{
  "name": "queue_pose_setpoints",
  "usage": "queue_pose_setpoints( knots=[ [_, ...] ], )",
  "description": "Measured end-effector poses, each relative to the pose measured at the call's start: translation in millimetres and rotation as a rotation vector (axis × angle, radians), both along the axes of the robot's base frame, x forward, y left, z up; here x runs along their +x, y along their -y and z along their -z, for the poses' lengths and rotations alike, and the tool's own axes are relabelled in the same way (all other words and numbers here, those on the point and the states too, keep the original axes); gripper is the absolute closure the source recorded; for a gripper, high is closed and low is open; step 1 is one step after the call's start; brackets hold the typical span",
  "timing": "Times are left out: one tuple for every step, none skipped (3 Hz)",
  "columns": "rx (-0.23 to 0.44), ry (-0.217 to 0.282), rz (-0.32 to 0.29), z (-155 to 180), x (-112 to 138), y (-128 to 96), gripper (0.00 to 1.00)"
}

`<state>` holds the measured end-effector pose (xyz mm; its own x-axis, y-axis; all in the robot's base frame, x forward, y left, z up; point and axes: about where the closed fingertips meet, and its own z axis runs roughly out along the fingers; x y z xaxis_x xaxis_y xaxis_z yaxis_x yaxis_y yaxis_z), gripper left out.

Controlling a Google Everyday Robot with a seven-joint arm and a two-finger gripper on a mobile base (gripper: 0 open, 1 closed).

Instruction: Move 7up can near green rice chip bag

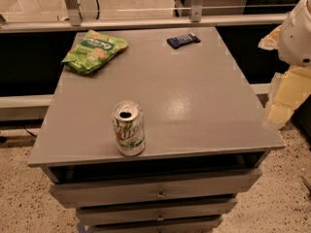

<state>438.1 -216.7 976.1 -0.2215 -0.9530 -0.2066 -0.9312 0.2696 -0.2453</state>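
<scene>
The 7up can (pixel 129 128) stands upright near the front edge of the grey table top (pixel 194 96), left of centre, its silver top open. The green rice chip bag (pixel 94 51) lies flat at the far left corner of the table, well apart from the can. My arm comes in at the right edge of the view, a white joint (pixel 296 33) above pale parts. My gripper (pixel 279 108) hangs beside the table's right edge, far from the can and touching nothing I can see.
A small dark blue packet (pixel 183 40) lies at the far right of the table. Drawers (pixel 155 193) sit under the top. A metal rail (pixel 146 22) runs behind the table. Speckled floor (pixel 272 208) lies around it.
</scene>
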Motion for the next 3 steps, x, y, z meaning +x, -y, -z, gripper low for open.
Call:
queue_pose_setpoints(
  knots=[
    [0.000, 0.000, 0.000, 0, 0, 0, 0.00],
    [0.058, -0.016, -0.024, 8, 0, -7, 0.00],
    [0.212, -0.061, -0.100, 42, 2, -33, 0.00]
  ],
)
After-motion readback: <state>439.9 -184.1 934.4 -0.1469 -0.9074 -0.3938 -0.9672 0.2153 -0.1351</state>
